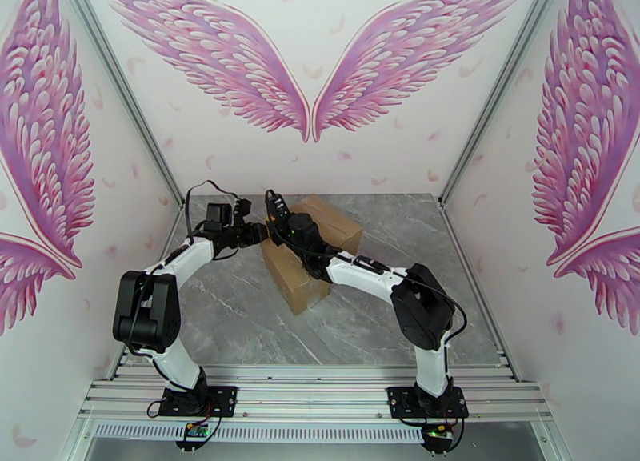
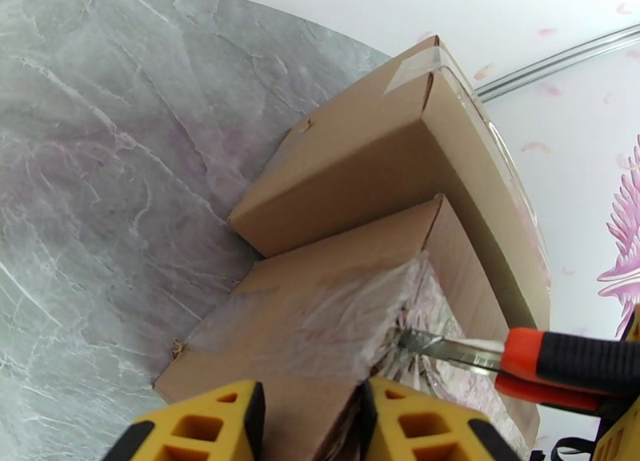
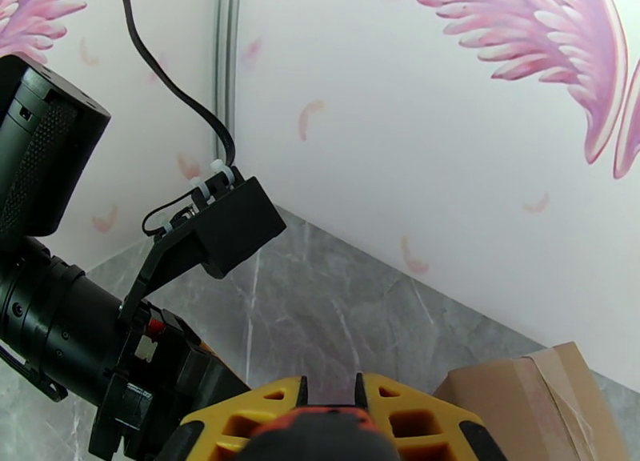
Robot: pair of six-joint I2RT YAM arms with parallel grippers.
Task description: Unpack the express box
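Note:
The express box [image 1: 298, 282] is brown cardboard sealed with clear tape and lies mid-table. In the left wrist view its taped top [image 2: 320, 314] fills the lower middle. My left gripper [image 2: 312, 422] straddles the box's near edge, and cardboard fills the gap between the yellow fingers [image 2: 216, 426]. From above, the left gripper [image 1: 258, 232] sits at the box's left end. My right gripper [image 3: 328, 392] is shut on an orange and black utility knife [image 2: 560, 362]. The knife's blade [image 2: 432, 344] touches the tape at the top seam. The right gripper [image 1: 282, 218] hovers over the box's left end.
A second stretch of brown cardboard [image 2: 360, 154] lies against the box's far side. Grey marble tabletop [image 1: 384, 326] surrounds the box. The winged back wall [image 1: 312, 150] and side panels close in the table. My left arm's wrist camera [image 3: 232, 226] is close to the right gripper.

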